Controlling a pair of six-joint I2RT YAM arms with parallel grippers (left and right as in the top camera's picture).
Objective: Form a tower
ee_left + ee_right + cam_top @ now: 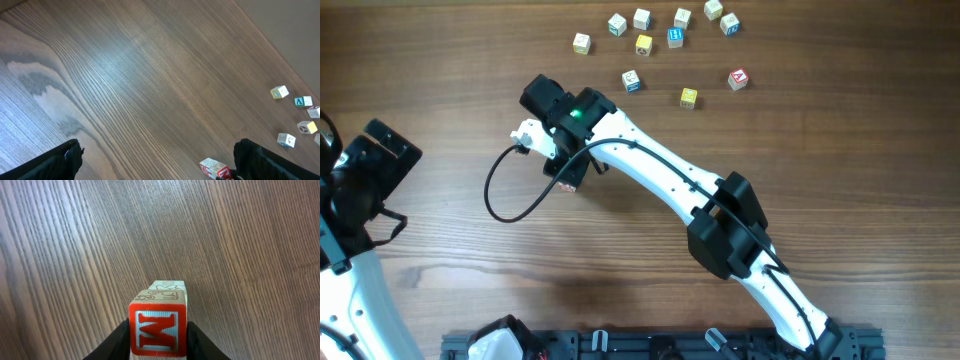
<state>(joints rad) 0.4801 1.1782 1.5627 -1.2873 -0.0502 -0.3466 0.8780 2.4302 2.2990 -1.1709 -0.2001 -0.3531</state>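
Note:
The tower (165,292) is a short stack of pale wooden cubes topped by a red-faced "M" cube (159,330). My right gripper (159,342) is shut on that M cube, with a black finger pressed against each side. In the overhead view the right gripper (572,176) hangs over the tower (576,184) left of the table's centre and hides most of it. The left wrist view shows the tower (214,166) at the bottom edge beside the right finger. My left gripper (160,167) is open and empty over bare wood, well left of the tower.
Several loose letter cubes (643,44) lie scattered at the far middle of the table, among them a red-and-white "A" cube (738,79) and a yellow one (688,97). A black cable (505,205) loops left of the right wrist. A dark rack (650,345) runs along the near edge.

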